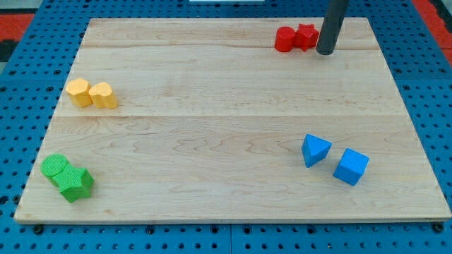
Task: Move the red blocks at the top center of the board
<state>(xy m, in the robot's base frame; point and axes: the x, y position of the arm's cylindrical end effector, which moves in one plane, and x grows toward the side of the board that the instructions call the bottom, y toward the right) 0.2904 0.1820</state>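
Two red blocks sit side by side near the view's top, right of centre: a red cylinder [284,39] on the left and a red star-shaped block [306,36] touching it on the right. My tip [325,52] is at the end of the dark rod that comes down from the view's top. It stands just right of the red star block, close to it or touching it.
Two yellow blocks [92,93] lie together at the left. Two green blocks [67,178] lie together at the bottom left. A blue triangular block [316,149] and a blue cube [351,166] lie at the lower right. The wooden board [212,127] lies on a blue pegboard.
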